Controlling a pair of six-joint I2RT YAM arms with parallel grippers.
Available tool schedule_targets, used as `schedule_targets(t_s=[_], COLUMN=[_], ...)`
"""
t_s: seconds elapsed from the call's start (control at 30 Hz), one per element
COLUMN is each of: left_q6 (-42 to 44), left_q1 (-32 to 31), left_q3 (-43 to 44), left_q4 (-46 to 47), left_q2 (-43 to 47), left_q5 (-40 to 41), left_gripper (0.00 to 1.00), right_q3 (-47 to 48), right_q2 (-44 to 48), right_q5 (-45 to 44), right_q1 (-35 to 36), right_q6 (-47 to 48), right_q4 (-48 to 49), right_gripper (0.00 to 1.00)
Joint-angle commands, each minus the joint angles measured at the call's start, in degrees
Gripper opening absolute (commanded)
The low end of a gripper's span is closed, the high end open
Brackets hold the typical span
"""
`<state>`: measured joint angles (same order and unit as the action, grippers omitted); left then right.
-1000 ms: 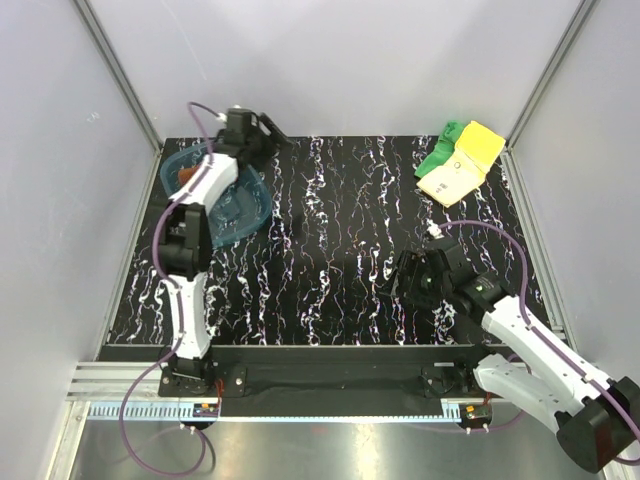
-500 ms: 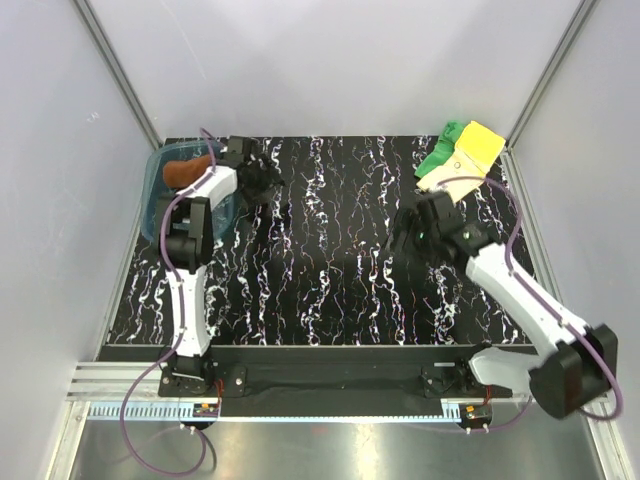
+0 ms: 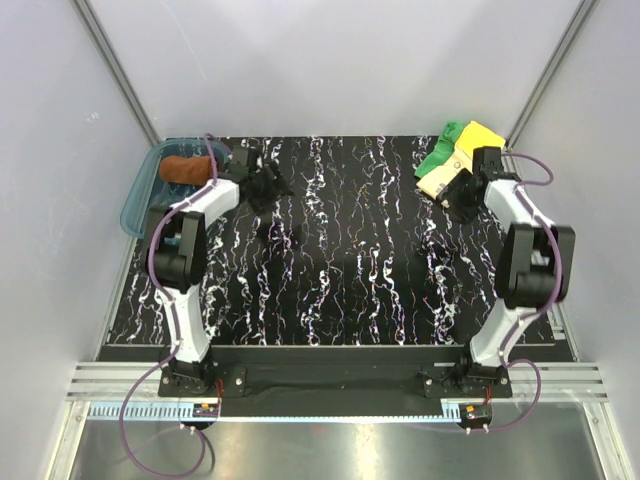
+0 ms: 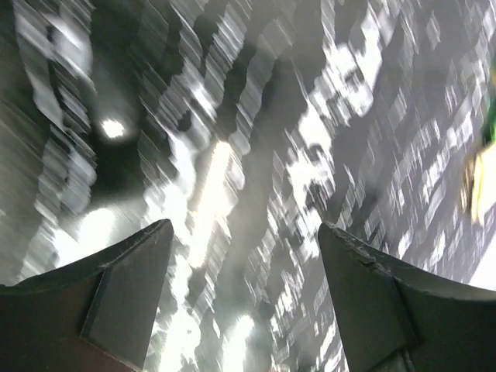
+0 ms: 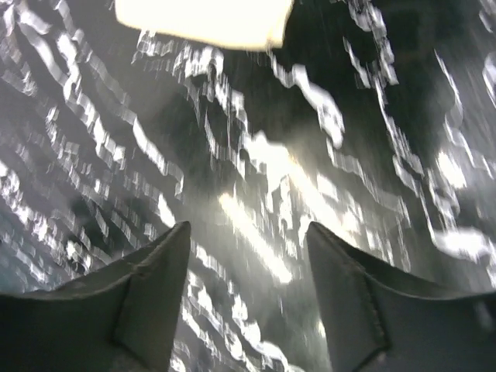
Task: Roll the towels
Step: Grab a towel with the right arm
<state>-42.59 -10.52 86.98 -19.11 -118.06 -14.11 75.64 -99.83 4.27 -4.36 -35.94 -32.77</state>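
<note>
A translucent teal tray [image 3: 135, 195] sits at the table's [image 3: 350, 250] far-left edge and holds a rust-brown towel [image 3: 184, 168] rolled into a log. The green towel [image 3: 438, 155] and yellow towel [image 3: 472, 143] lie touching in the far-right corner. The left gripper [image 4: 244, 229] hovers near the tray, jaws apart. The right gripper [image 5: 248, 229], also apart, hangs just beside the yellow towel. Black marbled tabletop stretches between the arms.
</note>
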Motion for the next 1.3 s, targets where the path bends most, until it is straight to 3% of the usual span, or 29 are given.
schedule_targets(t_s=[0.0, 0.17, 0.27, 0.37, 0.9, 1.1, 1.27], left_q6=[1.89, 1.98, 0.58, -0.3, -0.48, -0.65, -0.65], left_q1=[-3.62, -8.19, -9.07, -9.43, -11.18, -11.27, -11.27], left_q3=[-6.28, -21.2, -26.22, -29.05, -29.94, -29.59, -29.85], left_q4=[8.12, 16.73, 20.24, 22.89, 25.35, 25.44, 25.62], left_q2=[8.54, 15.05, 15.67, 14.97, 12.15, 10.92, 10.4], left_q5=[-2.86, -2.68, -3.99, -5.05, -5.58, -5.84, -5.67], left_gripper=[0.82, 0.81, 0.81, 0.81, 0.8, 0.79, 0.79], right_q3=[7.83, 14.61, 20.94, 20.69, 22.8, 22.89, 17.98], right_q2=[-6.94, -15.82, -20.66, -22.16, -27.08, -27.79, -24.63], right_q5=[3.99, 2.67, 1.62, 0.39, 2.76, 5.39, 4.96], right_q1=[-0.91, -3.9, -4.25, -4.43, -4.43, -4.43, -4.43], right_q6=[1.49, 0.7, 0.96, 0.35, 0.0, -0.36, -0.53], right_q4=[3.59, 5.44, 3.07, 5.35, 5.79, 5.8, 7.9], right_gripper=[0.64, 0.53, 0.51, 0.5, 0.47, 0.4, 0.4])
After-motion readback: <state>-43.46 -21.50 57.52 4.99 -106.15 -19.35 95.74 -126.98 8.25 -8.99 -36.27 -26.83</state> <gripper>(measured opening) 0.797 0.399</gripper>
